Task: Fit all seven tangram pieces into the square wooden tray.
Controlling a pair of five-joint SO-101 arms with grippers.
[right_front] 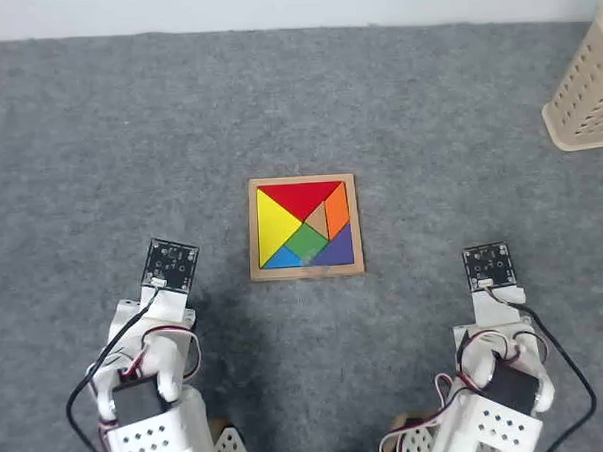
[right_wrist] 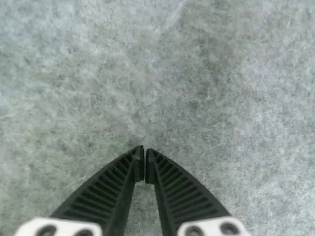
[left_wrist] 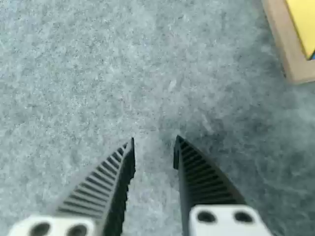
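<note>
Grey felted table up to the pale wall at the far edge; square wooden tray (right_front: 254, 228) near the middle, all seven tangram pieces (right_front: 302, 198) lying flush inside; looks finished. Left gripper (left_wrist: 152, 142) toward the front edge, near the tray's front left corner, fingers parted a little, holding nothing; right gripper (right_wrist: 144, 149) over bare felt toward the front right, tips pressed together, empty. Probably light, stiff, thin wood with smooth painted faces; seated flush, so no edge to pinch; best taken by the tray rim, if moved at all.

Matt wooden tray (right_front: 307, 273), smooth painted pieces (right_front: 274, 225), fuzzy cloth table cover (right_front: 127, 123), ribbed plastic left tool (left_wrist: 154, 140).
</note>
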